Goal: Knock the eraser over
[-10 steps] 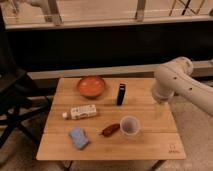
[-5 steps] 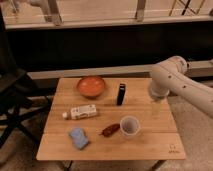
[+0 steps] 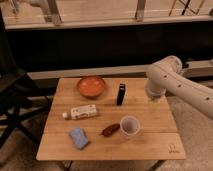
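The eraser (image 3: 121, 94) stands upright on the bench (image 3: 150, 137); the pincer (image 3: 154, 104) hangs near it, apart; its grip is empty, whether open or closed I cannot tell.

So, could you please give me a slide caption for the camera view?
Gripper hangs above the wooden table beside the upright eraser, not touching it.

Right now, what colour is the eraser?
The eraser is black, camera view; the gripper hangs to its right.

Wooden table (image 3: 156, 131): bowl (image 3: 91, 86), eraser (image 3: 121, 94), bottle (image 3: 81, 112), cup (image 3: 129, 126), pad (image 3: 78, 137); gripper (image 3: 154, 101) above
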